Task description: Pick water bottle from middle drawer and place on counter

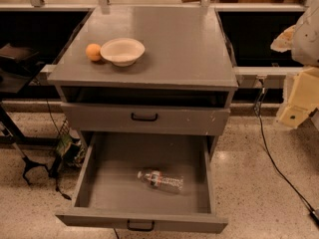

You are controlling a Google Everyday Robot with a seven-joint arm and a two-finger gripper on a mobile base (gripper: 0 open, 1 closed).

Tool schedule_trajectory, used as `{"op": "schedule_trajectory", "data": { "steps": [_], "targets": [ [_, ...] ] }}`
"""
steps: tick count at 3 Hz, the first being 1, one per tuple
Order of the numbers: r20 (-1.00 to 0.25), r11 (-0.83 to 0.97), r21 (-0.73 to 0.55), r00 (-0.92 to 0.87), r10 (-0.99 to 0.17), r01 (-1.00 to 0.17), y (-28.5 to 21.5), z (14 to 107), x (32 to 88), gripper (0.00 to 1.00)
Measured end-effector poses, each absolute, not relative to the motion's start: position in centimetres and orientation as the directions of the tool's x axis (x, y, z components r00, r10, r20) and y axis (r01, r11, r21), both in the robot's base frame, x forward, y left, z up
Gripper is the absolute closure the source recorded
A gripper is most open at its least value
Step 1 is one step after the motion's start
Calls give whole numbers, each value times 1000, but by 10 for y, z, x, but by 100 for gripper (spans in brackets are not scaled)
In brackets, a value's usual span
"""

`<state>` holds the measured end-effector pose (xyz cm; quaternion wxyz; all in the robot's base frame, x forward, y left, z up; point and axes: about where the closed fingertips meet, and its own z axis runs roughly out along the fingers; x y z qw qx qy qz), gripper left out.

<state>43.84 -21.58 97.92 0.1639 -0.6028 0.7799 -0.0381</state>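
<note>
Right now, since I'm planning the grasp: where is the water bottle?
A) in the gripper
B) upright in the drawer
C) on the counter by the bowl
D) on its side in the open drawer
D: the water bottle lies on its side in the open middle drawer; the gripper hangs right of the cabinet, apart from it.

The counter (184, 49), the middle drawer (112, 185) and the upper drawer front (94, 117) are plain grey with black handles. The water bottle (160, 180) is clear, with a white cap and a red-and-white label band. The bowl (122, 50) is cream-white, and the fruit (93, 52) is orange. The floor (259, 193) is pale speckled terrazzo. The gripper (294, 111), at the right edge beside the cabinet, is pale cream-yellow.
</note>
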Motion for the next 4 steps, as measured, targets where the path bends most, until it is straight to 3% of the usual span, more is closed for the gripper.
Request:
{"op": "schedule_trajectory", "data": {
  "steps": [2,4],
  "targets": [
    [-215,194,-287,-134,-967,-938,-204,975,438,0],
    [-246,-136,-340,228,-942,-930,-108,878,442,0]
  ]
}}
